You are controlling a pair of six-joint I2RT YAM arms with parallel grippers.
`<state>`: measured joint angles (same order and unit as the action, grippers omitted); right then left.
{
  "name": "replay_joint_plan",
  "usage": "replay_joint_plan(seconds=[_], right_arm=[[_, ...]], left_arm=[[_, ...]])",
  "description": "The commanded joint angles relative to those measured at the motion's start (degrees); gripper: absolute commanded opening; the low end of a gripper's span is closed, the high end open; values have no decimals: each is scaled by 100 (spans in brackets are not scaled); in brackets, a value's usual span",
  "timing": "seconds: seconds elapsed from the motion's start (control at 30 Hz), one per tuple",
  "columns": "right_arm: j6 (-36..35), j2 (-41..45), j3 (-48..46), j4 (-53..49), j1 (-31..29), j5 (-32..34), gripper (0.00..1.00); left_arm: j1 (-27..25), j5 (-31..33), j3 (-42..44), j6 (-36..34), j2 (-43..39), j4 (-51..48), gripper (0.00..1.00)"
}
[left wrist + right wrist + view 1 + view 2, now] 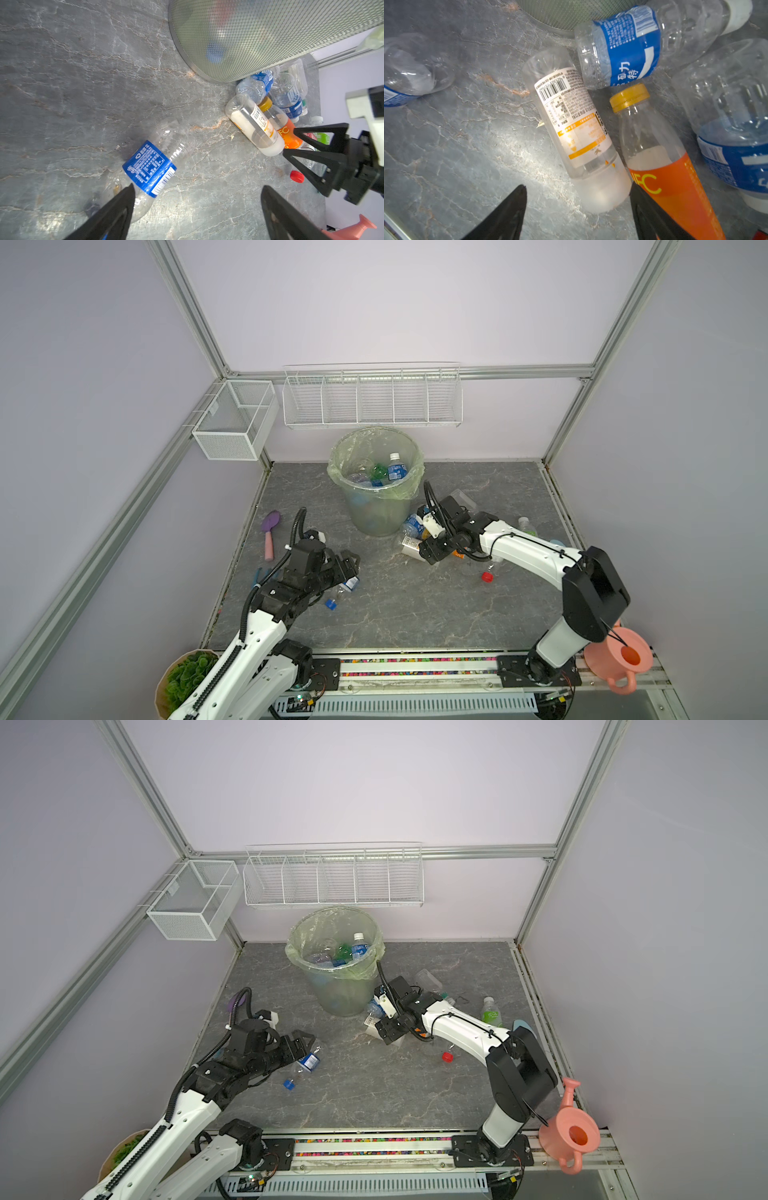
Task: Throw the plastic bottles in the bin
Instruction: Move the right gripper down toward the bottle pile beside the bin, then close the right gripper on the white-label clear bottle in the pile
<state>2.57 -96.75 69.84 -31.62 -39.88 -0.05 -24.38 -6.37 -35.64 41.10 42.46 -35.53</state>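
Note:
The pale-green bin point(374, 510) stands at the back middle with several bottles inside, one blue-labelled point(396, 468). My left gripper point(351, 566) point(197, 187) is open and low over the floor. A clear blue-labelled bottle point(149, 168) point(349, 584) lies below one of its fingers. A cluster of bottles lies to the right of the bin's foot. My right gripper point(428, 551) point(577, 186) is open there, with the end of a white-labelled bottle point(577, 128) between its fingers. An orange-labelled bottle point(664, 176) lies against the outer side of one finger.
Two blue-labelled bottles point(629, 45) point(733, 124) lie in the same cluster. A green-labelled bottle point(491, 1013) lies further right. Loose red cap point(487, 577), blue cap point(331, 604), purple-and-pink brush point(270, 537), pink watering can point(621, 659), plant pot point(187, 676), wire baskets point(372, 400) on the wall.

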Motion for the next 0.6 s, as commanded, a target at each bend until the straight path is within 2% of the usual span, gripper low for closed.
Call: replay_joint_plan(seconds=[0.0, 0.2, 0.57], right_arm=[[-99, -273, 314, 63, 22, -27, 78], [-153, -702, 460, 169, 16, 98, 79], [-166, -1206, 491, 253, -81, 46, 77]], left_arm=[[-25, -87, -217, 22, -220, -84, 94], [-40, -251, -143, 13, -653, 151, 94], [-41, -350, -168, 67, -818, 104, 94]])
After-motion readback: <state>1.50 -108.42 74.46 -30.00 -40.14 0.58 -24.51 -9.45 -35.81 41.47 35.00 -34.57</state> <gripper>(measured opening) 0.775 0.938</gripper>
